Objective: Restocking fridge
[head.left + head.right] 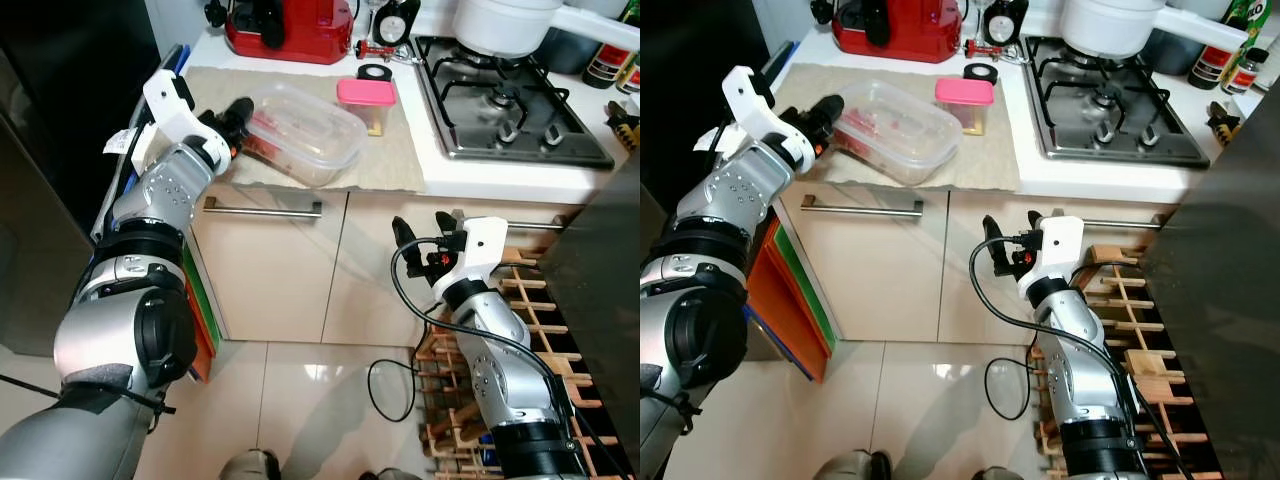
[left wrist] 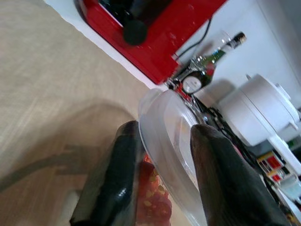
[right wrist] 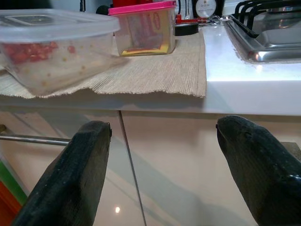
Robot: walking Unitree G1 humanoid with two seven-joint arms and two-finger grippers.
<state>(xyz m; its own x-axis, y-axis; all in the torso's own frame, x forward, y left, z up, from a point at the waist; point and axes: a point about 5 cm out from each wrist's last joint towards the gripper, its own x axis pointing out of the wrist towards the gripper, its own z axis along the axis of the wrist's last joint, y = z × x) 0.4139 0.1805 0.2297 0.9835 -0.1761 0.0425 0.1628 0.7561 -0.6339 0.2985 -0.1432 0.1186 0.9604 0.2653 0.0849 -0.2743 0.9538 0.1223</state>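
A clear lidded container (image 1: pixel 305 130) with red food inside rests tilted on a beige mat (image 1: pixel 400 150) on the counter. My left gripper (image 1: pixel 240 118) is at its left end. In the left wrist view both black fingers (image 2: pixel 117 174) clamp the container's rim (image 2: pixel 164 127), so the left gripper (image 2: pixel 162 141) is shut on it. A small tub with a pink lid (image 1: pixel 366 100) stands just behind and to the right. My right gripper (image 1: pixel 421 226) hangs open below the counter edge, facing the cabinet front, with nothing between its fingers (image 3: pixel 75 174).
A red appliance (image 1: pixel 285 25) stands at the back of the counter. To the right is a gas hob (image 1: pixel 510 100) with a white pot (image 1: pixel 505 25). A dark fridge (image 1: pixel 60 100) is at the left. Below are a drawer handle (image 1: pixel 262 210) and a wooden rack (image 1: pixel 520 330).
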